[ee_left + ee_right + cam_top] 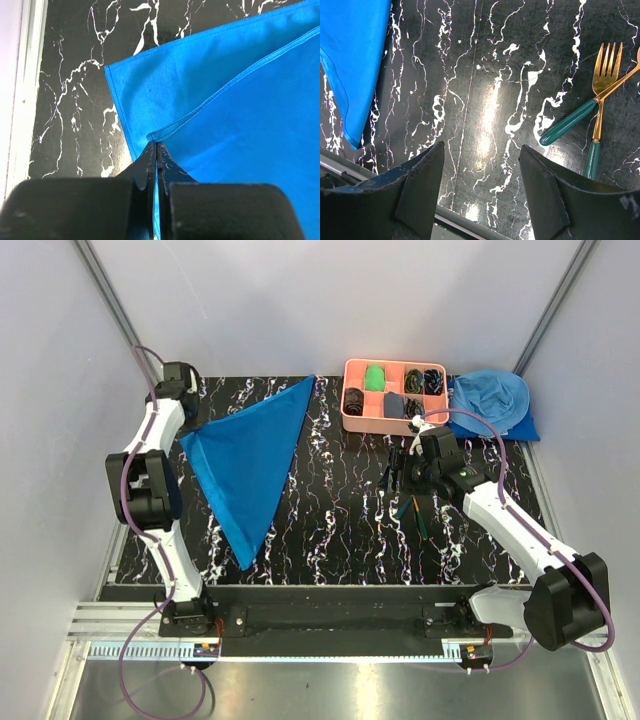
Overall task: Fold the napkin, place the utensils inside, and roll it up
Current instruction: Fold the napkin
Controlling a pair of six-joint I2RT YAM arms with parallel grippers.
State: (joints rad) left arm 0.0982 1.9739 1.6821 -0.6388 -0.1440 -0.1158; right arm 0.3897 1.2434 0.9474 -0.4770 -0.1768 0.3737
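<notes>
The royal-blue napkin (250, 460) lies folded into a triangle on the left half of the black marble table; it also shows in the left wrist view (225, 100). My left gripper (193, 423) (156, 145) is at its left corner, shut with blue cloth pinched between the jaws. The fork (605, 67) and spoon (570, 120), gold with green handles, lie crossed on the table right of centre (420, 515). My right gripper (397, 470) (481, 150) is open and empty, hovering over bare table just left of the utensils.
A pink compartment tray (395, 364) with small dark and green items stands at the back right. A sky-blue heap of cloth (490, 400) lies to its right. Grey walls enclose the table; its front edge shows in the right wrist view (470, 220).
</notes>
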